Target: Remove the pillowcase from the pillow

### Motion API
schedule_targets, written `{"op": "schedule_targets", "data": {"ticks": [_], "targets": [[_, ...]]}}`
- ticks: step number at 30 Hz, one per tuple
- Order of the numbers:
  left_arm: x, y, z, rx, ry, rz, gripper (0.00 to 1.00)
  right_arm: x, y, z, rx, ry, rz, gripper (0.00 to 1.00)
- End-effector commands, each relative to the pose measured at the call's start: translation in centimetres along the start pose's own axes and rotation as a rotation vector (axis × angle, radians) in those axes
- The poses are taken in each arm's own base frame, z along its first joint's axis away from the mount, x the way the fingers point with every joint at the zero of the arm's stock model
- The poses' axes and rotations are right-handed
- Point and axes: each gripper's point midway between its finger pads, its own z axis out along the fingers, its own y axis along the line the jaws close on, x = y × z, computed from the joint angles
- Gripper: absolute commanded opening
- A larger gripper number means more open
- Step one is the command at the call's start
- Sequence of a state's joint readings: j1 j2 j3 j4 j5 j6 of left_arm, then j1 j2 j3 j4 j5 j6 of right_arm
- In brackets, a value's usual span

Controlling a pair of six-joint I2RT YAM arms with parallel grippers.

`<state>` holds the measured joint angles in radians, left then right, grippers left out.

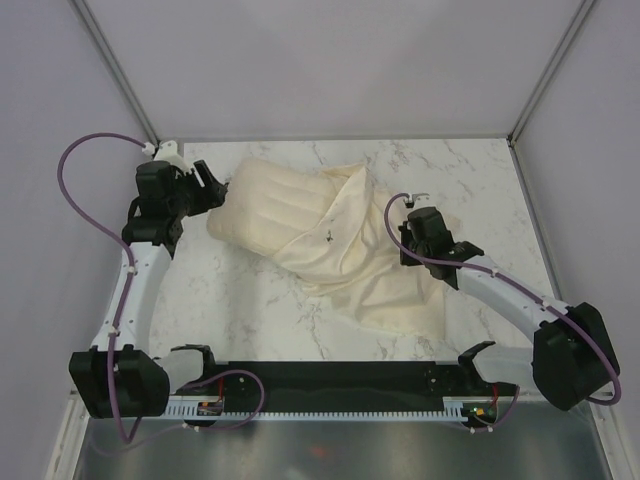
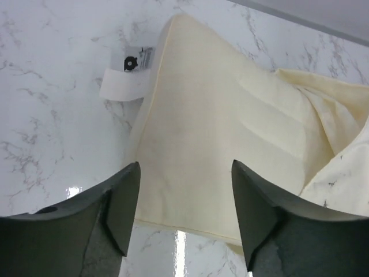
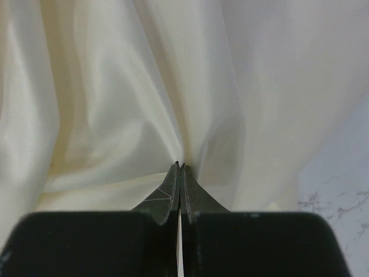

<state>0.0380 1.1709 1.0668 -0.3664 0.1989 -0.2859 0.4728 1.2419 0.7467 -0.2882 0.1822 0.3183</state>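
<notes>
Treat pillowcase (image 1: pixel 370 280), half off soft pillow (image 1: pixel 265 215) on tabletop (image 1: pixel 250 320), as thin, limp, slippery cloth: pull by fold clamped in clenched right hand (image 3: pixel 180 167), pin bare pillow end beneath released left hand (image 2: pixel 185 170)

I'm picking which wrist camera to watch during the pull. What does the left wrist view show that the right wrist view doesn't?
Only the left wrist view: the bare end of the pillow, a white tag lying on the table beside its corner, and the left gripper open, holding nothing. Only the right wrist view: the right gripper shut on a pinch of pillowcase, folds running to its tips. Both: pillowcase cloth and marble table.
</notes>
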Motion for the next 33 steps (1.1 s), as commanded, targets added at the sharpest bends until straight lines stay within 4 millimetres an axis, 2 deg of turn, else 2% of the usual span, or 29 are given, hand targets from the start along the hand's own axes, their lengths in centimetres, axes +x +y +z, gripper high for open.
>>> {"op": "schedule_targets", "data": {"ticks": [1, 2, 3, 5, 6, 9, 12, 13, 15, 19, 20, 22, 25, 26, 27, 29, 30, 31, 33], "targets": [[-5.3, 0.7, -2.7, -0.114, -0.21, 0.03, 0.74, -0.3, 0.7, 0.5, -0.035, -0.016, 0.031, 0.0], [-5.6, 1.0, -3.2, -0.143, -0.233, 0.036, 0.81, -0.2, 1.0, 0.6, -0.048, -0.011, 0.035, 0.0], [-5.7, -0.4, -3.8, -0.126, -0.255, 0.076, 0.84, -0.2, 1.1, 0.7, -0.052, -0.013, 0.038, 0.0], [-5.5, -1.4, -4.0, -0.122, -0.268, 0.126, 0.87, -0.2, 1.2, 0.8, -0.057, -0.013, 0.043, 0.0], [-4.6, -3.5, -3.6, -0.065, -0.246, 0.183, 0.89, -0.2, 1.3, 0.8, -0.058, -0.012, 0.043, 0.0], [-2.2, -7.2, -2.1, 0.045, -0.168, 0.269, 0.96, -0.3, 1.5, 1.0, -0.066, -0.013, 0.047, 0.0], [0.8, -9.2, 0.0, 0.125, -0.048, 0.27, 0.97, -0.4, 1.8, 1.0, -0.08, -0.016, 0.053, 0.0], [2.0, -9.0, 1.2, 0.113, 0.004, 0.269, 0.97, -0.5, 1.9, 0.9, -0.086, -0.018, 0.057, 0.0], [3.2, -9.2, 2.1, 0.107, 0.049, 0.271, 0.97, -0.7, 2.0, 0.8, -0.093, -0.024, 0.06, 0.0], [5.6, -7.0, 4.5, -0.009, 0.135, 0.272, 0.97, -0.9, 2.1, 0.3, -0.101, -0.039, 0.058, 0.0], [7.2, -6.5, 5.5, -0.025, 0.19, 0.28, 0.97, -1.0, 2.0, 0.3, -0.101, -0.041, 0.061, 0.0], [8.3, -5.8, 6.4, -0.075, 0.238, 0.305, 0.98, -1.1, 2.1, 0.1, -0.106, -0.047, 0.06, 0.0], [12.5, -4.9, 8.3, -0.128, 0.383, 0.375, 0.99, -1.2, 2.2, -0.2, -0.114, -0.054, 0.063, 0.0], [13.9, -5.1, 8.4, -0.136, 0.429, 0.42, 1.0, -1.3, 2.2, -0.2, -0.116, -0.056, 0.062, 0.0], [15.5, -4.3, 9.3, -0.182, 0.476, 0.46, 1.0, -1.3, 2.2, -0.3, -0.117, -0.059, 0.063, 0.0], [17.4, -4.4, 9.8, -0.192, 0.528, 0.505, 0.99, -1.6, 2.3, -0.6, -0.122, -0.068, 0.066, 0.0], [19.0, -4.0, 10.4, -0.193, 0.585, 0.521, 0.97, -1.7, 2.3, -0.6, -0.123, -0.071, 0.067, 0.0], [19.6, -4.0, 10.6, -0.189, 0.605, 0.524, 0.85, -1.9, 2.3, -0.8, -0.126, -0.08, 0.068, 0.0], [20.7, -3.5, 10.9, -0.195, 0.64, 0.54, 0.67, -1.9, 2.2, -1.0, -0.125, -0.082, 0.065, 0.0]]}}
